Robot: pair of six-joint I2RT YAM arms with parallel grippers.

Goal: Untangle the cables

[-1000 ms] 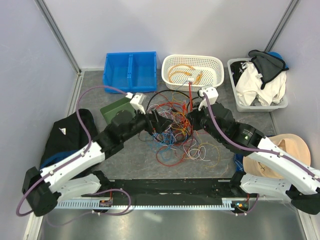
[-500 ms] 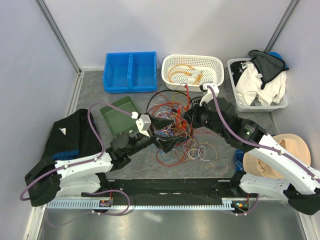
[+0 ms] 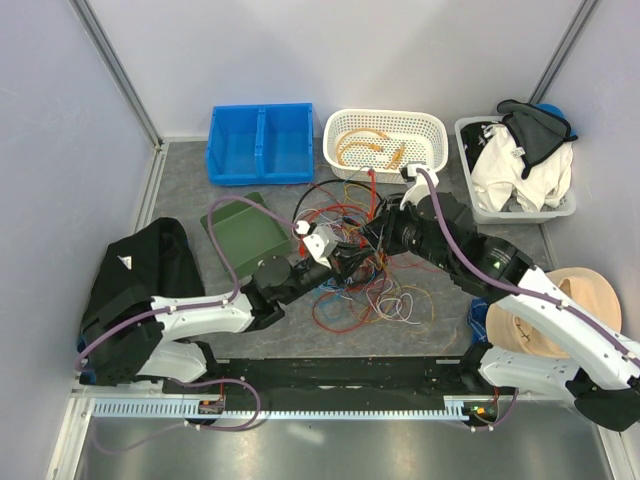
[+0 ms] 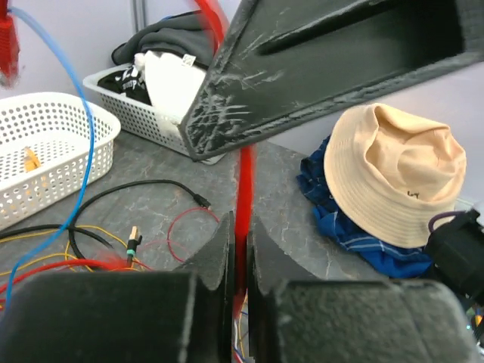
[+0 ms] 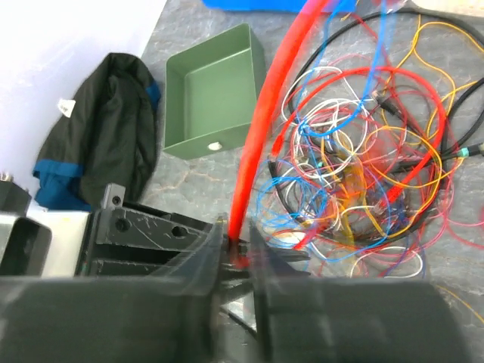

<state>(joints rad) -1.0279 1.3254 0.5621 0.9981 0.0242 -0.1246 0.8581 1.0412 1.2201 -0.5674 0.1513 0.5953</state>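
Observation:
The cables [image 3: 345,308] lie as a tangled pile of red, blue, orange, yellow, white and black wires mid-table, seen close in the right wrist view [image 5: 363,151]. My left gripper [image 3: 345,262] is at the pile's near-left side, and in its own view [image 4: 240,221] it is shut on a thick red cable [image 4: 243,178] running up between the jaws. My right gripper [image 3: 372,238] hovers just behind it. Its blurred jaws [image 5: 240,240] stand slightly apart around the same red cable [image 5: 261,128]. One right finger [image 4: 325,60] fills the top of the left wrist view.
At the back stand a blue bin [image 3: 260,143], a white basket [image 3: 432,128] holding orange cables, and a basket of clothes [image 3: 515,170]. A green tray [image 3: 245,232] sits left of the pile, a black garment [image 3: 140,275] at far left, a tan hat [image 3: 560,310] at right.
My left gripper moved right, further over the pile, and shut on the red cable. The right gripper's jaws, shut before, have parted.

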